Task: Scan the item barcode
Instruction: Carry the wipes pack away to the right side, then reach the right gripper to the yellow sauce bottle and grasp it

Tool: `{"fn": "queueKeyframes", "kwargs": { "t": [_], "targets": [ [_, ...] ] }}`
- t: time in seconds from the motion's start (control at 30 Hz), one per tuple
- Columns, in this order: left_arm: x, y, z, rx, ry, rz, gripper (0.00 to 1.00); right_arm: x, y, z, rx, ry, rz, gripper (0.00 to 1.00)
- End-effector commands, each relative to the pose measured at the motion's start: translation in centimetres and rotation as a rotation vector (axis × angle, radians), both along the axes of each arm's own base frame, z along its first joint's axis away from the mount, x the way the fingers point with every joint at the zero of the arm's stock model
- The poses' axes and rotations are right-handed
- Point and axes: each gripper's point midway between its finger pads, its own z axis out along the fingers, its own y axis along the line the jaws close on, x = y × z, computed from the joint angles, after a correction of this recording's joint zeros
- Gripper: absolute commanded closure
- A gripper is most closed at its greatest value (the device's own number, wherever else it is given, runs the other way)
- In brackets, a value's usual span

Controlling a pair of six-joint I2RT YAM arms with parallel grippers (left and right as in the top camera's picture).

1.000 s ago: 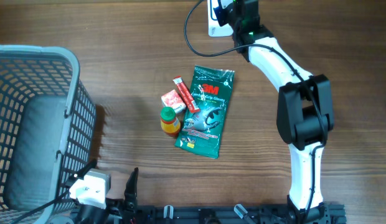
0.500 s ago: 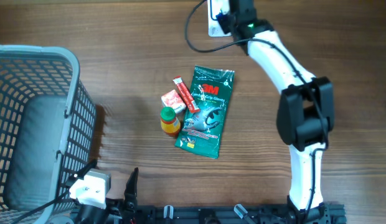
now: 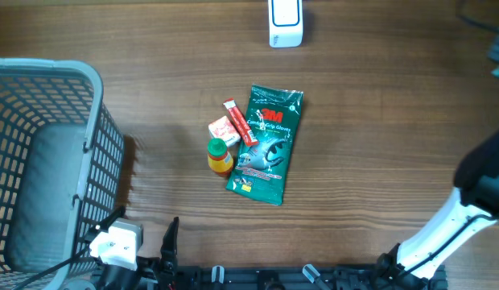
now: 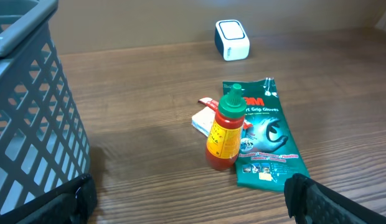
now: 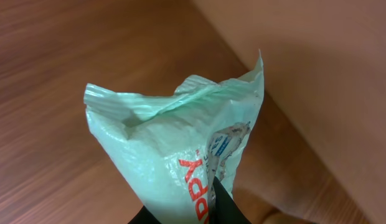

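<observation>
Green bag [image 5: 171, 152] pinched in right jaws, left jaws wide apart, scanner [image 3: 284, 22] beyond glove packet [image 3: 266, 149]

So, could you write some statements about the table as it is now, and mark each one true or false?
1. The right gripper is shut on a pale green bag. True.
2. The orange bottle lies on its side. False: it stands upright, beside the green glove packet.
3. The white scanner sits apart from the items, near the far edge of the table. True.
4. The green glove packet is inside the basket. False: it lies on the table, outside the basket.
5. The left gripper is shut. False: its jaws stand wide open, holding nothing.
</observation>
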Motion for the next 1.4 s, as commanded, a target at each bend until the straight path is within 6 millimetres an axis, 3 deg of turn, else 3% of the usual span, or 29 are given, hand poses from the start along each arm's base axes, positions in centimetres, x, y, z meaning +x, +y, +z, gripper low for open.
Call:
{"fn": "queueKeyframes", "kwargs": {
  "t": [0.0, 0.1, 0.23, 0.33, 0.37, 0.4, 0.43, 0.47, 0.5, 0.53, 0.67, 0.7, 0.8, 0.9, 0.93, 1.0, 1.13, 1.2, 1.3, 1.37],
  "targets": [
    [-0.1, -0.2, 0.2, -0.005, -0.013, -0.01, 0.0, -2.2, -2.2, -3.7, 0.166, -0.068, -0.11, 0.96],
    [-0.1, -0.2, 0.2, -0.005, -0.013, -0.01, 0.0, -4.2, -4.1, -5.8, 0.199, -0.074, -0.183, 0.94],
    [-0.1, -0.2, 0.2, -0.005, -0.013, -0.01, 0.0, -6.2, -5.0, -8.5, 0.253, -0.054, -0.276, 0.94],
    [-0.1, -0.2, 0.2, -0.005, -0.013, -0.01, 0.0, -8.3, -6.0, -9.1, 0.237, -0.022, -0.382, 0.94],
    [-0.1, -0.2, 0.2, -0.005, -0.013, -0.01, 0.0, -8.6, -6.1, -9.2, 0.238, -0.02, -0.391, 0.89],
    [-0.1, -0.2, 0.2, -0.005, -0.013, -0.01, 0.0, -8.7, -6.3, -9.0, 0.241, -0.028, -0.391, 0.75],
    [-0.1, -0.2, 0.2, -0.005, -0.013, -0.01, 0.0, -8.5, -6.3, -8.8, 0.247, -0.038, -0.386, 0.42],
    [-0.1, -0.2, 0.2, -0.005, -0.013, -0.01, 0.0, -8.1, -6.0, -8.4, 0.267, -0.058, -0.369, 0.15],
    [-0.1, -0.2, 0.2, -0.005, -0.013, -0.01, 0.0, -7.1, -5.3, -7.4, 0.303, -0.102, -0.331, 0.0],
    [-0.1, -0.2, 0.2, -0.005, -0.013, -0.01, 0.0, -6.3, -4.6, -6.5, 0.333, -0.139, -0.296, 0.0],
    [-0.1, -0.2, 0.2, -0.005, -0.013, -0.01, 0.0, -2.9, -0.1, 0.7, 0.428, -0.315, -0.123, 0.0],
    [-0.1, -0.2, 0.2, -0.005, -0.013, -0.01, 0.0, -2.5, 1.2, 2.2, 0.451, -0.349, -0.101, 0.0],
    [-0.1, -0.2, 0.2, -0.005, -0.013, -0.01, 0.0, -2.5, 8.1, 7.6, 0.593, -0.417, -0.034, 0.0],
    [-0.1, -0.2, 0.2, -0.005, -0.013, -0.01, 0.0, -3.1, 15.1, 9.5, 0.783, -0.409, -0.027, 0.0],
    [-0.1, -0.2, 0.2, -0.005, -0.013, -0.01, 0.0, -3.1, 18.7, 9.8, 0.897, -0.384, 0.004, 0.0],
    [-0.1, -0.2, 0.2, -0.005, -0.013, -0.01, 0.0, -3.5, 25.3, 10.1, 1.093, -0.295, 0.129, 0.0],
    [-0.1, -0.2, 0.2, -0.005, -0.013, -0.01, 0.0, -4.4, 34.9, 9.7, 1.193, -0.124, 0.412, 0.0],
    [-0.1, -0.2, 0.2, -0.005, -0.013, -0.01, 0.0, -6.0, 39.9, 9.1, 1.236, -0.009, 0.487, 0.0],
    [-0.1, -0.2, 0.2, -0.005, -0.013, -0.01, 0.0, -8.7, 46.7, 8.4, 1.176, 0.143, 0.729, 0.0],
    [-0.1, -0.2, 0.2, -0.005, -0.013, -0.01, 0.0, -9.9, 49.3, 7.2, 1.075, 0.221, 0.792, 0.0]
  ]
}}
